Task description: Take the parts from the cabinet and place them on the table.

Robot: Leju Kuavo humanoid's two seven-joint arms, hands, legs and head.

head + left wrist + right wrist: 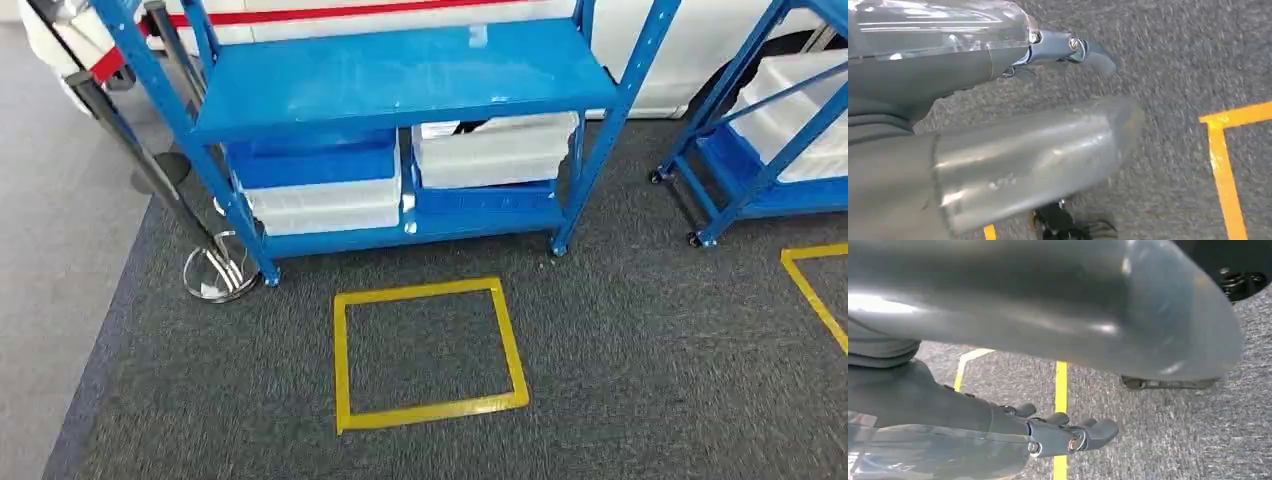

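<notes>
Open carpet up to the blue cabinet (400,80), with a tight squeeze into its lower shelf.

The cabinet's top shelf is bare, open from the front between the slanted uprights. Beneath it, the stacked bins (320,185) on the left and the white bin (497,150) on the right sit close under the shelf above, leaving only a thin gap. A chrome stanchion (213,270) stands just beside the cabinet's left front leg. In front of the cabinet, the yellow floor square (425,350) lies on open carpet. A second blue rack (770,140) stands well apart to the cabinet's right.
</notes>
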